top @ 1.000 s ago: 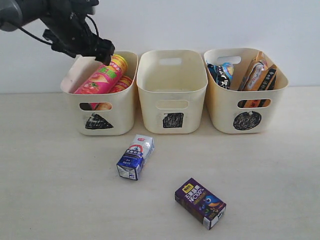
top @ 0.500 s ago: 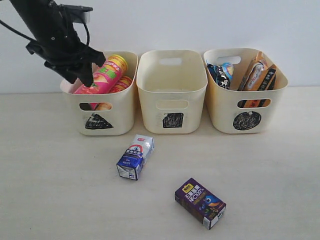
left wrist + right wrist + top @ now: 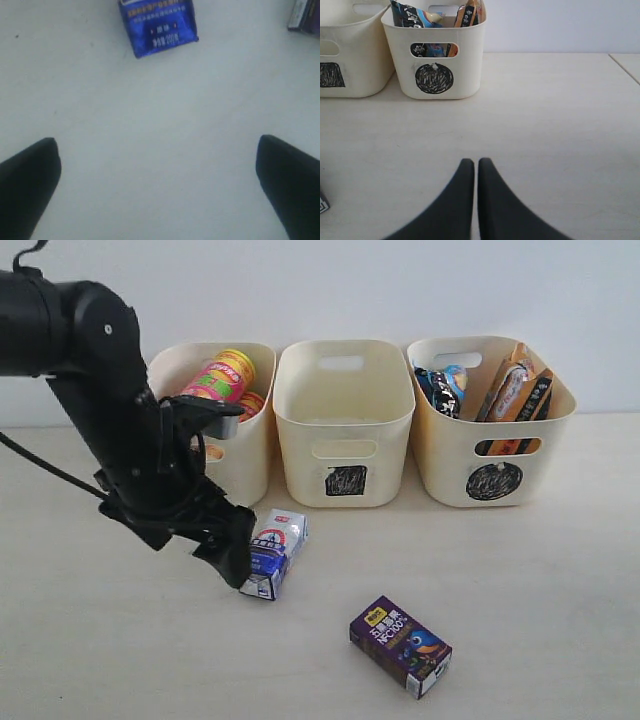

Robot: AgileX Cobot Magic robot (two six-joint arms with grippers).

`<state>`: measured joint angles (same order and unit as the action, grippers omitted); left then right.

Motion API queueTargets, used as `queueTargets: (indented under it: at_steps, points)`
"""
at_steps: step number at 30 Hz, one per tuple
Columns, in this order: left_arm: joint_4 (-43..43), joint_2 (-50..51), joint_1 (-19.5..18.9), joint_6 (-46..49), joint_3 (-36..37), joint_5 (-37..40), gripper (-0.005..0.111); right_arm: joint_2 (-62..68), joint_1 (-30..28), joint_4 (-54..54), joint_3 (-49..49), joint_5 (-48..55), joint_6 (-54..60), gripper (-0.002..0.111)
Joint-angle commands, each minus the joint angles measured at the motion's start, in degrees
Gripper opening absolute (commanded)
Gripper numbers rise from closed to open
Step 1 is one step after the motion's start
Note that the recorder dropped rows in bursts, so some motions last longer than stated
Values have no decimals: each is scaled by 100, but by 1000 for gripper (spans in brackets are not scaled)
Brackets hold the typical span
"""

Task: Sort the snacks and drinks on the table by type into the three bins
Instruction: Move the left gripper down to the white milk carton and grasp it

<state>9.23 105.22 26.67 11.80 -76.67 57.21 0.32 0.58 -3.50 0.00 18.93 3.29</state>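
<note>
Snacks [image 3: 222, 375] are in bins [image 3: 345, 420]; two drinks [image 3: 400, 645] are left.
Left claw [image 3: 156, 142] open near blue carton [image 3: 278, 538]; right claw [image 3: 476, 165] closed.

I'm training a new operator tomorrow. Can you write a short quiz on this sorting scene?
1. True or false: the left fingers are shut.
2. Which bin holds the cans? A left, B middle, C right.
3. What colour is the carton next to the left fingers?
Key: 1 false, they are open; 2 A, the left bin; 3 blue.
</note>
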Motion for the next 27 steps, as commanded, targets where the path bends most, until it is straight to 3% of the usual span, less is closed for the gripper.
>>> queueTargets:
  at_steps: [1,10,18,27]
  points:
    - [334,158,55,72,312,-1271,104,-32,3,23,0,-41,2,0]
    - [380,574,79,284,357,-2289,104,-32,3,23,0,-41,2,0]
    - [366,1111,352,124,357,-3470,103,-32,3,23,0,-41,2,0]
    - [252,1620,402,66,346,-4196,76,-32,3,23,0,-41,2,0]
